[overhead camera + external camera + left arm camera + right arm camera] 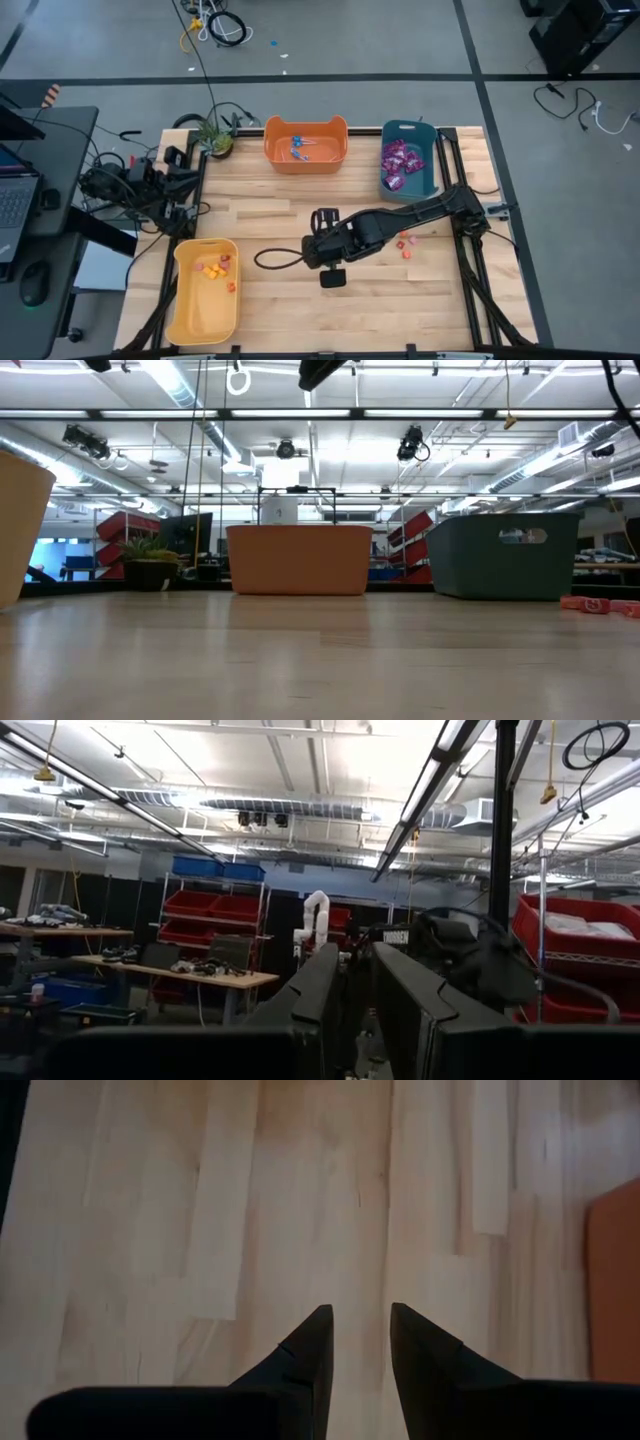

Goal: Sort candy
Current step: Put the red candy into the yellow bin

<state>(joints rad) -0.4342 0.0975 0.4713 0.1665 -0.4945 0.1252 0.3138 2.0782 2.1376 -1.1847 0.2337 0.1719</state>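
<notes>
The candy is mostly sorted into bins. Purple packets (400, 162) lie in the teal bin (432, 150). Blue lollipops (300, 148) lie in the orange bin (305, 160). Small orange, red and pink pieces (215, 268) lie in the yellow bin (200, 310). A few small red-orange pieces (405, 245) lie loose on the table and also show in the low view (590, 603). My right gripper (325, 216) hangs over the bare table middle, left of those pieces. Its fingers (358, 1315) stand a narrow gap apart with nothing between them. My left gripper (355, 960) is parked at the table's left edge, pointing into the room.
The left arm (150, 185) sits folded by the far left corner, near a small potted plant (213, 138). A black cable (270, 260) loops above the wood left of the right arm. Bare wood lies between the bins and along the near edge (330, 320).
</notes>
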